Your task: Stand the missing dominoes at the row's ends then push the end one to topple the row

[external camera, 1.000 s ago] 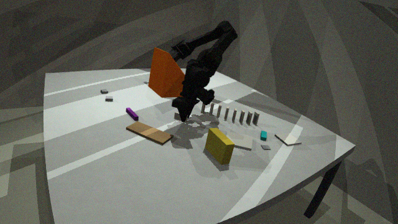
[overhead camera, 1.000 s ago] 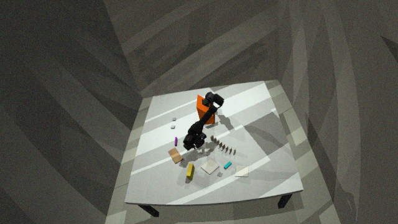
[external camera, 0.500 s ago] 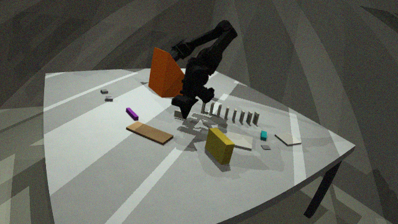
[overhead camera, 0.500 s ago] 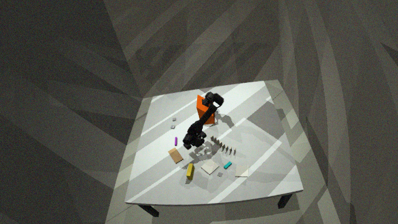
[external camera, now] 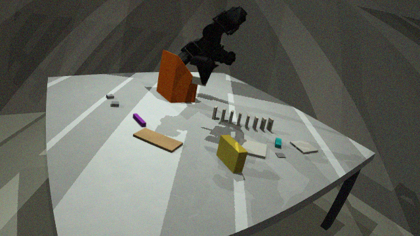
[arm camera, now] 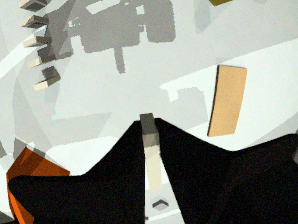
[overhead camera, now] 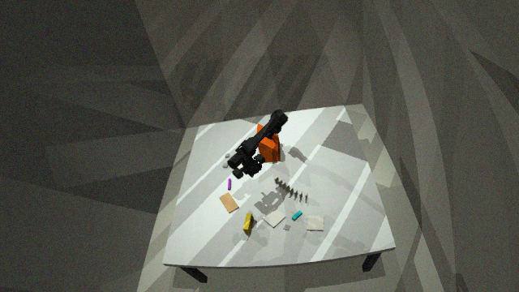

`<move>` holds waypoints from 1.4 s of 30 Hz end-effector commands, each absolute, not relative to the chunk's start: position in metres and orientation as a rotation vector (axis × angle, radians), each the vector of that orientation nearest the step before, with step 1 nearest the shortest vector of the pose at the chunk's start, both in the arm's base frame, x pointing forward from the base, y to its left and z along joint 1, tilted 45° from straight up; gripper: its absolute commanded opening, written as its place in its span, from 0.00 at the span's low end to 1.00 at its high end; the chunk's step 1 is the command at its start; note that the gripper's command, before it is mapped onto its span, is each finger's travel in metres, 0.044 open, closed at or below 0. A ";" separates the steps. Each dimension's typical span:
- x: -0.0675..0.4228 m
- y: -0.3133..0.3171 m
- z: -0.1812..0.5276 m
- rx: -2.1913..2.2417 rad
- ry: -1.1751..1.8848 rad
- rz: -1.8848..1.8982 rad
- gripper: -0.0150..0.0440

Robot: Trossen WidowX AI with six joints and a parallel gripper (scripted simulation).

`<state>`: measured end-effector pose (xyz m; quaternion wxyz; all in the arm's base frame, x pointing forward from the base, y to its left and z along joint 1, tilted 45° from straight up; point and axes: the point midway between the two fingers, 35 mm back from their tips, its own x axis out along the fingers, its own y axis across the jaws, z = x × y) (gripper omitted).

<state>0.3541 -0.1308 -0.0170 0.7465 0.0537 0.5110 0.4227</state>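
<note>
My gripper is shut on a pale domino and holds it above the table, near the orange block. The domino's long side looks roughly level in the exterior view. Several dominoes stand upright in a slightly curved, evenly spaced row; the end one nearest the orange block and the one at the far end are both upright. In the wrist view part of the row, with its near-end domino, shows at the upper left, apart from the fingers.
An orange block stands behind the gripper. A purple bar, tan board, yellow block, teal block, pale tiles and small grey pieces lie around.
</note>
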 end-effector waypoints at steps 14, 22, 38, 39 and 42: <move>0.334 -0.222 -0.104 1.317 1.612 -0.109 0.29; 0.333 -0.223 -0.106 1.330 1.614 -0.123 0.29; 0.344 -0.215 -0.138 1.166 1.584 -0.180 0.29; 0.344 -0.215 -0.142 1.153 1.580 -0.191 0.29; 0.345 -0.214 -0.152 1.116 1.566 -0.226 0.29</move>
